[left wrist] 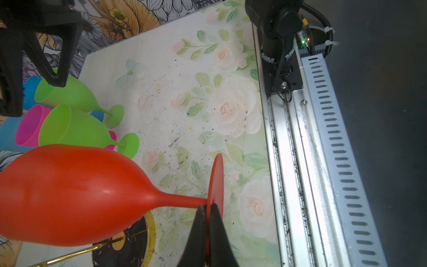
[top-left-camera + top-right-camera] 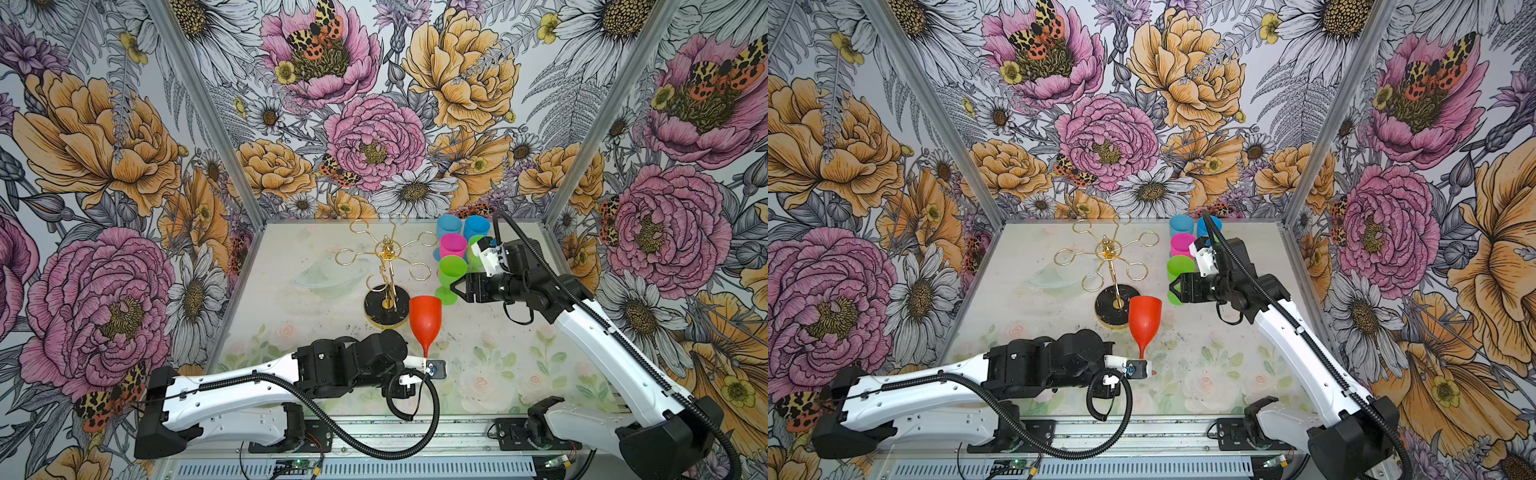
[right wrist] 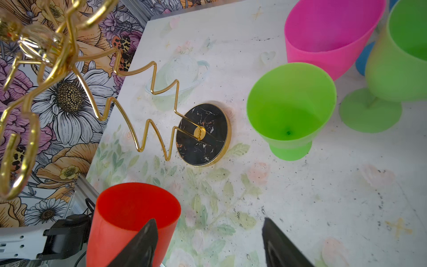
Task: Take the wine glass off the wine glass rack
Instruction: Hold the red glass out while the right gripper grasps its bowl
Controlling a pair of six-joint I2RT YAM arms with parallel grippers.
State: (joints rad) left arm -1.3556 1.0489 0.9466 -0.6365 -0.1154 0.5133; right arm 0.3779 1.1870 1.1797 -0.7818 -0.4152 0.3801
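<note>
The wine glass rack (image 2: 388,250) stands mid-table with every loop empty, so the lift-off looks done and what remains is a handover to the right gripper, then a clean set-down. Just right of its black base, the red wine glass (image 2: 424,318) is upright, bowl up. The left gripper (image 1: 209,207) holds it with jaws pinched narrow on the edge of its flat foot. That is a thin hold under a top-heavy bowl (it could pivot in the pads). I would keep the stem vertical, move slowly, and pick a bare patch of table (image 2: 291,316) away from the rack base. After the handover, lower until the foot lies flat, and only then release. Further right a cluster of glasses stands upright, the nearest a green glass (image 2: 452,270). The right gripper (image 3: 209,219) hangs beside it with jaws wide and empty, so keep the red bowl clear of the green glass in the handover
</note>
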